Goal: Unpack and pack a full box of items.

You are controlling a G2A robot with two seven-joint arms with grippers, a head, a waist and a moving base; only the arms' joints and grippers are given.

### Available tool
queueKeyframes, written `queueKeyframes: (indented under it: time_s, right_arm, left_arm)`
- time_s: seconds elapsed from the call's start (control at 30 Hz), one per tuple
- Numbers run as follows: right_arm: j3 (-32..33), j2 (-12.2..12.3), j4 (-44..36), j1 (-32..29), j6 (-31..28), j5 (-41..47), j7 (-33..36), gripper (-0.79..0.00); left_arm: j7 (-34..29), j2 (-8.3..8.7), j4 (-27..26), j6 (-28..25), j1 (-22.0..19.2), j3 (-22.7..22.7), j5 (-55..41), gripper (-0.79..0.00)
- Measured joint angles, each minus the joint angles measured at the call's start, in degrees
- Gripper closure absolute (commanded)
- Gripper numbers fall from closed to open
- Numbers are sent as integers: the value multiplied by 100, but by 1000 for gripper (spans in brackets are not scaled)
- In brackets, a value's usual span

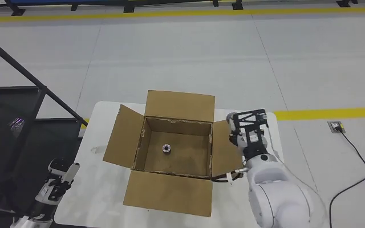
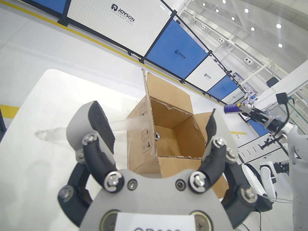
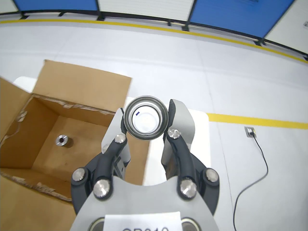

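At the middle of the white table [image 1: 100, 188]: open cardboard box [image 1: 179, 105], all four flaps folded outward, ragged torn edges along the rim. Inside, on the box floor, left of centre: one small metal cylinder [image 1: 166, 148], holed end facing up. Off the box's left wall, a clear tape strip [image 2: 48, 131] trailing onto the tabletop.

Just right of the box's right flap, over the table's right end: right gripper [image 3: 146, 117], fingers pressed against both sides of a can [image 3: 144, 125]. Pinches it near one end and holds it clear of box and table. Can seen end-on from the wrist, metal rim around a pale disc; purple body from the left wrist view.

Beside the table's left edge, toward the near corner: left arm [image 1: 56, 181]. Left gripper [image 2: 155, 116] spread wide, nothing between the dark pads [image 2: 101, 123]. Points across the tabletop at the box's left side, well apart from it.

Beyond the table, on the grey floor: yellow line [image 1: 319, 114], floor socket [image 1: 335, 126], black cable [image 1: 353, 148] running off from it.
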Motion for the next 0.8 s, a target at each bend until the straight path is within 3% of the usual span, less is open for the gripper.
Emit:
queueKeyframes:
  time_s: [0.13, 0.33, 0.53, 0.67, 0.8]
  right_arm:
    - [-993, -175, 1158, 806, -143, 54, 221, 0]
    - [-1978, -492, 3191, 1714, -101, 429, 320, 0]
    - [-2229, -740, 4681, 2154, 224, 796, 154, 0]
    - [-2139, -806, 5099, 2241, 174, 1060, 53, 0]
    - [-2072, -845, 5295, 2252, 154, 1139, 17, -191]
  left_arm:
    - [0, 0, 0, 0, 0, 0, 0, -785]
    - [0, 0, 0, 0, 0, 0, 0, -785]
    - [0, 0, 0, 0, 0, 0, 0, -785]
    - [0, 0, 0, 0, 0, 0, 0, -785]
    - [0, 0, 0, 0, 0, 0, 0, -785]
